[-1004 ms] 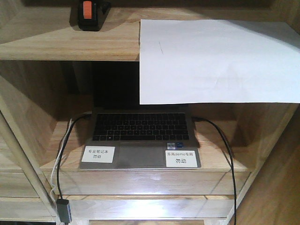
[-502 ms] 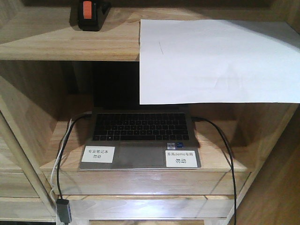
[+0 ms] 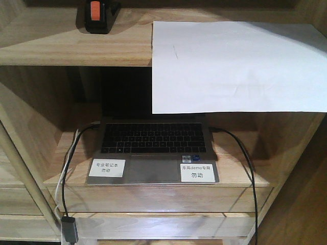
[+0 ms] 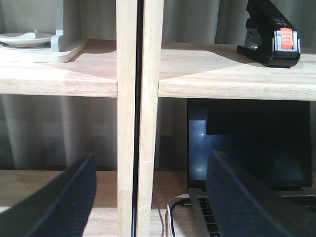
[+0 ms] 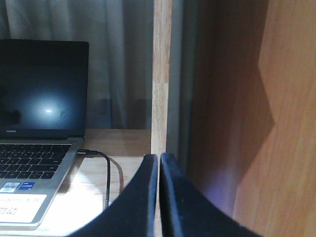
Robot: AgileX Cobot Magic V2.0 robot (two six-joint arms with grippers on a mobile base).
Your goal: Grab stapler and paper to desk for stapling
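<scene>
Small black stapler with the orange-red end patch (image 3: 97, 15) sits on the upper wooden shelf board (image 3: 61, 48), apart from and left of the large white paper sheet (image 3: 235, 66). The sheet's front overhangs the edge above the grey laptop (image 3: 153, 148). You see the left claw (image 4: 152, 158) spread wide and empty, and the right claw (image 5: 158, 158) pressed closed on nothing.
</scene>
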